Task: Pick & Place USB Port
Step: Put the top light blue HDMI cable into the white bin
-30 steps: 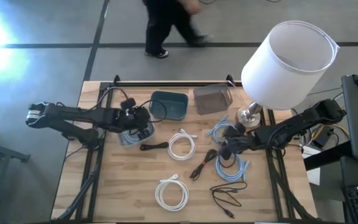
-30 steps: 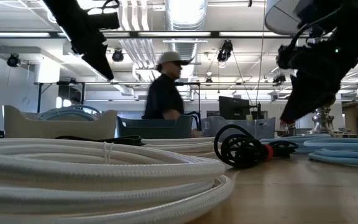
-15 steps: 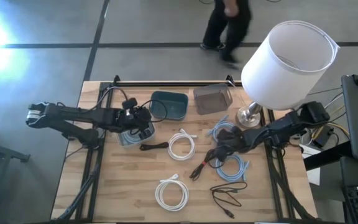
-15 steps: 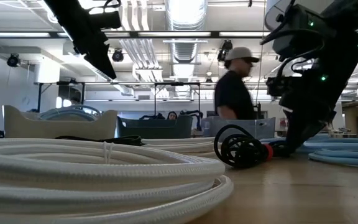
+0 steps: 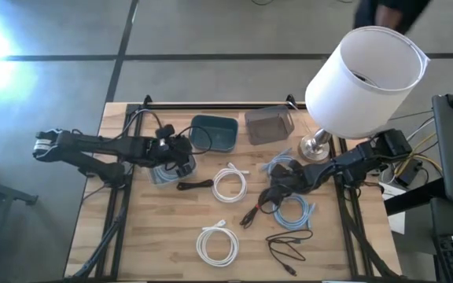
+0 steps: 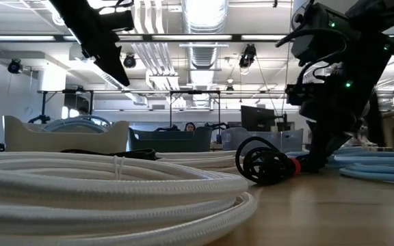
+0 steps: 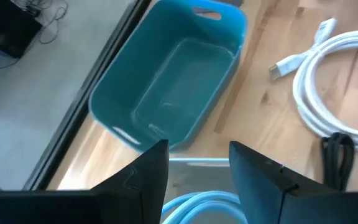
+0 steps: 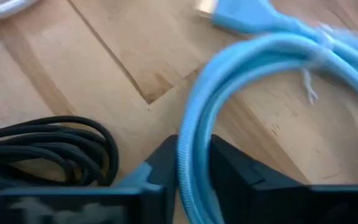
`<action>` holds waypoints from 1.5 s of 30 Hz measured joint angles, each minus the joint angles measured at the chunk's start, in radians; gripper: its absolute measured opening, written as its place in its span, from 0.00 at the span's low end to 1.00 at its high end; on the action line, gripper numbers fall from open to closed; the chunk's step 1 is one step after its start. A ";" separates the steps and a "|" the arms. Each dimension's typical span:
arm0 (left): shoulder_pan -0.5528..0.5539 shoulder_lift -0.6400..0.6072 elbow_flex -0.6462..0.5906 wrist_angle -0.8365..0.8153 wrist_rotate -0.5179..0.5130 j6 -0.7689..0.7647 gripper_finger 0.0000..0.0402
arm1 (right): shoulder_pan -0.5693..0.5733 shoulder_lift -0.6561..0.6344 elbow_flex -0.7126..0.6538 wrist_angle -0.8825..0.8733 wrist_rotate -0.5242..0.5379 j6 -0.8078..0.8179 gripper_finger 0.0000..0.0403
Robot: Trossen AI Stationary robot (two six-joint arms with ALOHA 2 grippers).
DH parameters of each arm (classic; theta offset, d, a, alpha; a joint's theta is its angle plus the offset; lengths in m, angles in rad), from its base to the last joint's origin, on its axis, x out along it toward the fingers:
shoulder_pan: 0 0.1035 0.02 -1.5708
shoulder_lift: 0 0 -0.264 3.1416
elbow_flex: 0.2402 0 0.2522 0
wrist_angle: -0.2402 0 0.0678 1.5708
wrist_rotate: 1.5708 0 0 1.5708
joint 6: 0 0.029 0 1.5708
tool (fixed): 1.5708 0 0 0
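Right fingers: the right gripper (image 8: 194, 177) is down at the table (image 5: 171, 236), its two dark fingers (image 8: 160, 168) standing either side of several bundled strands of the light blue cable (image 8: 253, 50). The strands run between them and they look pinched onto them.

Task's thing: the light blue cable, a tied coil lying flat on the table; its flat plug end (image 8: 207, 7) points away, well beyond the fingertips.

Beside the fingers: a black cable (image 8: 48, 146) lies coiled just next to one finger, near but apart from the blue strands.

Left fingers: the left gripper (image 7: 197, 168) hangs with its fingers spread over a clear tub holding another light blue coil (image 7: 197, 208); the empty blue bin (image 7: 166, 81) lies ahead of the fingertips, and a white cable (image 7: 328, 87) to one side.

Risk, thin grip: only one side of the coil sits between the right fingers, so it may slide out under a lift, pulled by the weight of the remaining coil.

Risk, dragging: the coil is bound with a white tie near its plug, but lifting one side may still let the rest trail and drag across the table.

Risk, snag: trailing loops or the finger itself may catch the black cable and pull it along.

Risk, lamp: a white-shaded lamp (image 5: 364, 75) stands close behind the right arm; a wide swing may knock it.
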 joint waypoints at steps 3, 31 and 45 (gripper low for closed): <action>0.000 0.000 0.000 0.017 0.040 -0.005 0.43 | 0.000 -0.014 0.011 0.003 -0.004 -0.025 0.07; -0.001 0.001 -0.002 0.246 0.357 -0.193 0.43 | 0.085 0.017 0.475 0.011 0.308 -0.549 0.03; -0.001 0.001 -0.003 0.279 0.447 -0.238 0.43 | 0.084 0.325 0.633 0.012 0.344 -0.842 0.03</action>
